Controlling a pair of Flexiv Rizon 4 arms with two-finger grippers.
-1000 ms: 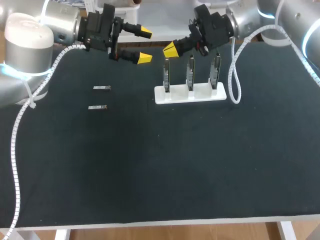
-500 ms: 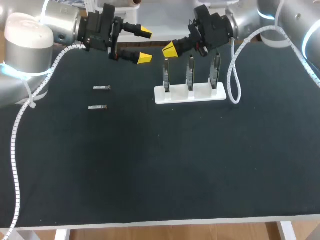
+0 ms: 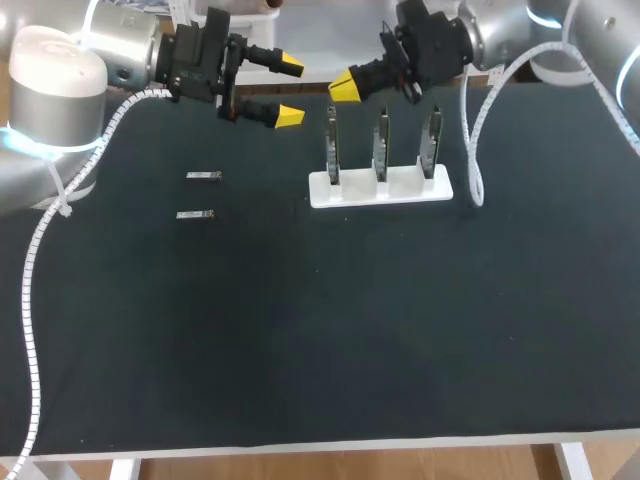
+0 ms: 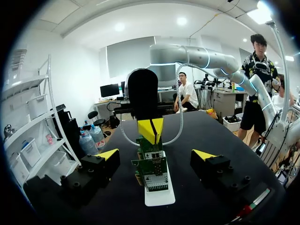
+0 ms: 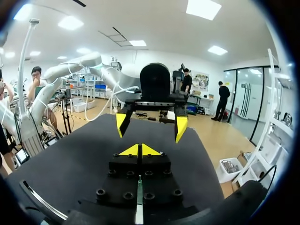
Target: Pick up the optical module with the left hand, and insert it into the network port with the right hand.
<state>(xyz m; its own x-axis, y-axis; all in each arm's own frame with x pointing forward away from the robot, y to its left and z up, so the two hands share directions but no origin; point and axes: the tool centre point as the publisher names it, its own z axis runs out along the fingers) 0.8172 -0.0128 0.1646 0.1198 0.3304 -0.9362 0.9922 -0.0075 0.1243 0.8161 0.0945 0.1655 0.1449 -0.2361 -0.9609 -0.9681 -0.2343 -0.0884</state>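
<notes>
Two small silver optical modules lie on the black table, one (image 3: pixel 204 176) behind the other (image 3: pixel 196 214), at the left. A white base (image 3: pixel 380 188) carries three upright port boards (image 3: pixel 380 145). My left gripper (image 3: pixel 289 91) hangs open over the table's far edge, left of the boards, holding nothing. My right gripper (image 3: pixel 345 87) is shut and empty, just above and behind the leftmost board (image 3: pixel 332 148). In the left wrist view the open fingers (image 4: pixel 108 154) flank the boards (image 4: pixel 152 168), with the right gripper's yellow tip (image 4: pixel 150 130) above them. The right wrist view shows its shut tips (image 5: pixel 139 150) facing the left gripper (image 5: pixel 151 124).
A white spiral cable (image 3: pixel 470 150) from my right arm hangs down beside the base's right end. Another cable (image 3: pixel 40 260) trails along the table's left side. The black table (image 3: pixel 330 330) stretches wide in front of the base and modules.
My right gripper has risen a little. The left arm and both modules have stayed put.
</notes>
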